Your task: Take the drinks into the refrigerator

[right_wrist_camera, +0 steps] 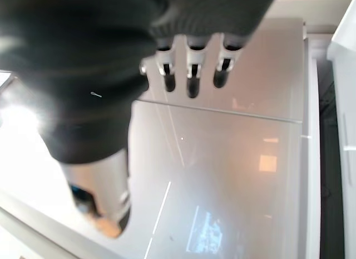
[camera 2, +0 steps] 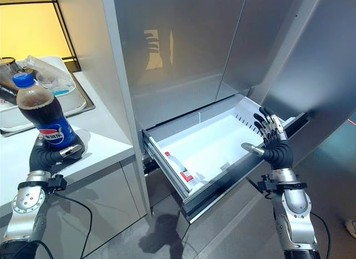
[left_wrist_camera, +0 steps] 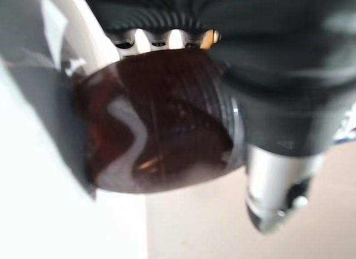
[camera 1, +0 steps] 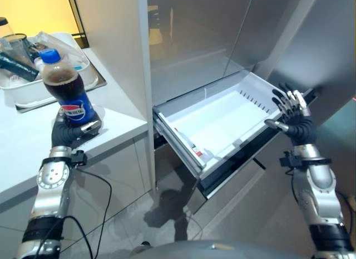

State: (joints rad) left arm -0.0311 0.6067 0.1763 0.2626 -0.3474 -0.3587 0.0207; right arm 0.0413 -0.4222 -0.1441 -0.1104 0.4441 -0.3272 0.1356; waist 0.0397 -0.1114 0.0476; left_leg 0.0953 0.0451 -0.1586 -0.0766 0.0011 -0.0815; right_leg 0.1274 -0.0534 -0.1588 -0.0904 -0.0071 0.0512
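Note:
A cola bottle with a blue cap and blue label stands upright over the white counter's front edge, held low down by my left hand, whose fingers curl round its base. The left wrist view shows the dark bottle close up against my left hand. The refrigerator's white drawer is pulled out and holds a small red-and-white item near its front left. My right hand hovers open by the drawer's right front corner, fingers straight, touching nothing.
A white dish tray with glasses and a plastic bag sits at the back of the counter. Grey refrigerator doors rise behind the drawer. The drawer juts into the floor space between my arms.

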